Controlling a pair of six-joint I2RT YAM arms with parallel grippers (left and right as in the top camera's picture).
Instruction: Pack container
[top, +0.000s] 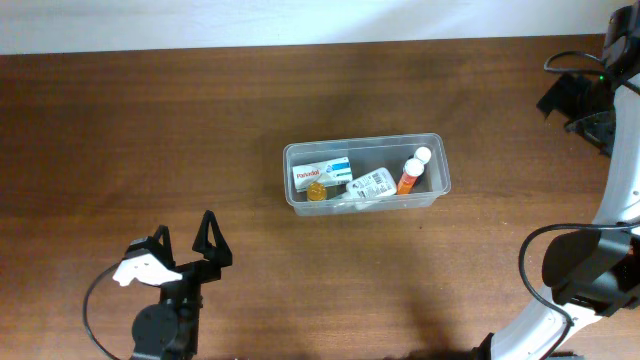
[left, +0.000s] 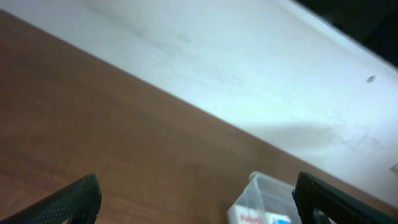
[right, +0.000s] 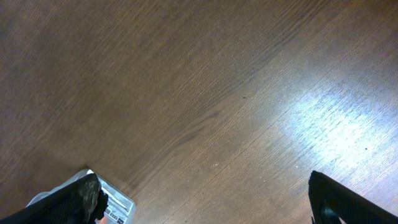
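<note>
Several items already sit in the container (top: 366, 141), mid-bench; packing looks finished or nearly so.
Box (top: 322, 172), amber bottle (top: 316, 191), packet (top: 372, 185) and orange bottle (top: 410, 177) lie inside. Left gripper (top: 185, 232), near the bench's front-left edge, and right gripper (right: 202, 196) both gape wide, holding nothing.

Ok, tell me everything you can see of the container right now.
The container is a clear, shallow plastic tub, rectangular with rounded corners and a rim, no lid on it. It sits flat on the wooden table, near its middle. Inside lie a white box, an orange bottle with a white cap and other small items. Nothing else touches it.
</note>
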